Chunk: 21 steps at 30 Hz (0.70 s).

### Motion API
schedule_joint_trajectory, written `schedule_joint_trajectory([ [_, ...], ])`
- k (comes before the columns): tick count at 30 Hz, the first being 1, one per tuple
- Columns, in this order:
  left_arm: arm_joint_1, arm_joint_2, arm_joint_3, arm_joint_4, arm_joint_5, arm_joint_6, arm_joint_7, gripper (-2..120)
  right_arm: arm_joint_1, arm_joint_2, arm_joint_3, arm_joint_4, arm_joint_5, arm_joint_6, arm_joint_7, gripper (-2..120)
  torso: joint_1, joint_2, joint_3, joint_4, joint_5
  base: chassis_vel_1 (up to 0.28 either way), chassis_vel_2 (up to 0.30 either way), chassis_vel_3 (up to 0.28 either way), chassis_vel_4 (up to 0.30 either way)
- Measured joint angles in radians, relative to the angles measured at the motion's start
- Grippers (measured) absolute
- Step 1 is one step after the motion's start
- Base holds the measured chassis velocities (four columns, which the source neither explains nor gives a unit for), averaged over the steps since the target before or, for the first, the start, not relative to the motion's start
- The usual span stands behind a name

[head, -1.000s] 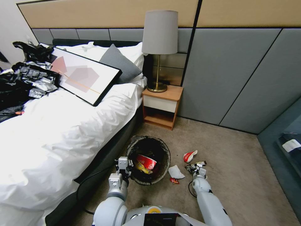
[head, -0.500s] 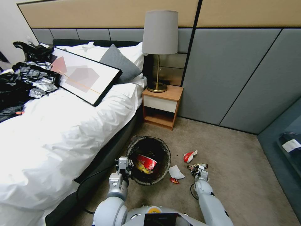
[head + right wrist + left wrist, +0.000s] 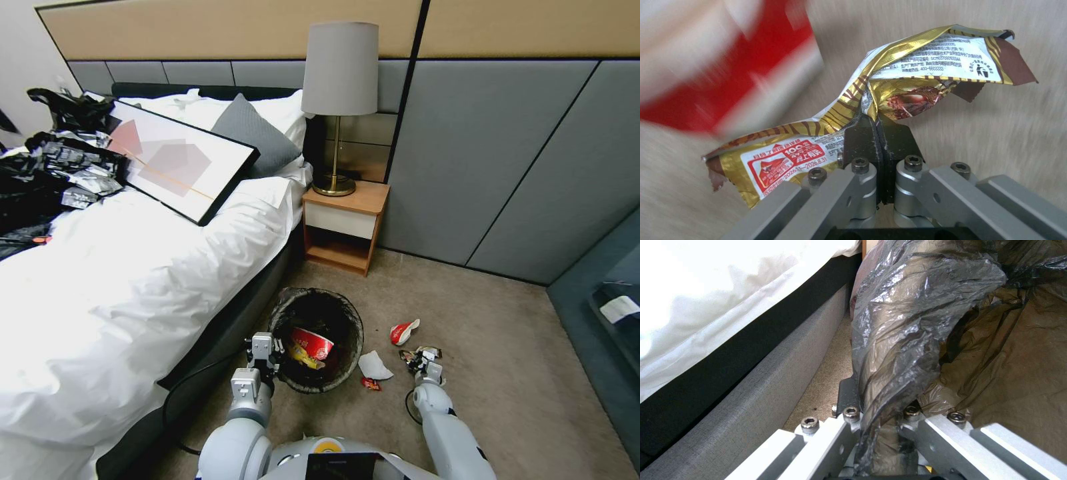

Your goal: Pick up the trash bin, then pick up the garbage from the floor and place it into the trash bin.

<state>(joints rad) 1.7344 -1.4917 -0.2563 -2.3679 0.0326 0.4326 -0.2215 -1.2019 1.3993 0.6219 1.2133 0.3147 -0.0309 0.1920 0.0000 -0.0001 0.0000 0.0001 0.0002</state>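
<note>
I see beige carpet [image 3: 507, 373] between bed [image 3: 133, 293] and grey wall. My left gripper [image 3: 265, 352] clamps the trash bin [image 3: 319, 340] rim at nine o'clock; my right gripper [image 3: 424, 363] pinches a gold wrapper [image 3: 889, 96].

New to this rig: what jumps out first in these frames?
The right pincer is shut on a crumpled gold wrapper just above the carpet, right of the trash bin. The left pincer clamps the bin's black-bagged rim beside the bed. A red-and-white wrapper and a tissue lie on the floor.
</note>
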Motion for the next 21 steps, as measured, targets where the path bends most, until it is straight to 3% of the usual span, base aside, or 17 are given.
schedule_joint_trajectory([
  [5,-0.001,0.000,0.005,0.004,0.000,0.000,0.000,0,-0.107,0.015,0.002,0.252,-0.021,0.141,-0.025,0,0.000,0.000,0.000,-0.0005,0.0000,0.000,0.000,0.000,0.000],
  [6,-0.001,0.000,0.005,0.004,0.000,0.000,0.000,0,-0.107,0.015,0.002,0.252,-0.021,0.141,-0.025,0,0.000,0.000,0.000,-0.0005,0.0000,0.000,0.000,0.000,0.000],
  [10,-0.001,0.001,0.019,0.006,0.001,0.001,0.001,0,-0.188,0.024,-0.012,0.548,-0.057,0.271,-0.126,0,0.000,0.000,0.000,-0.0003,-0.0003,0.000,0.000,0.000,0.000],
  [11,-0.001,0.001,0.019,0.006,0.001,0.001,0.001,0,-0.188,0.024,-0.012,0.548,-0.057,0.271,-0.126,0,0.000,0.000,0.000,-0.0003,-0.0003,0.000,0.000,0.000,0.000],
  [14,0.000,0.002,0.024,0.008,0.002,0.002,0.002,0,-0.237,0.022,-0.053,0.748,-0.056,0.336,-0.252,0,0.000,0.000,0.000,0.0001,0.0000,0.000,0.000,0.000,0.000],
  [18,0.001,0.002,0.029,0.010,0.002,0.002,0.002,0,-0.261,0.016,-0.087,0.850,-0.057,0.367,-0.335,0,0.000,0.000,0.000,-0.0001,-0.0009,0.000,0.000,0.000,0.000],
  [21,0.001,0.003,0.040,0.014,0.003,0.003,0.003,0,-0.296,-0.005,-0.157,0.966,-0.063,0.412,-0.468,0,0.000,0.000,0.000,-0.0001,-0.0004,0.000,0.000,0.000,0.000],
])
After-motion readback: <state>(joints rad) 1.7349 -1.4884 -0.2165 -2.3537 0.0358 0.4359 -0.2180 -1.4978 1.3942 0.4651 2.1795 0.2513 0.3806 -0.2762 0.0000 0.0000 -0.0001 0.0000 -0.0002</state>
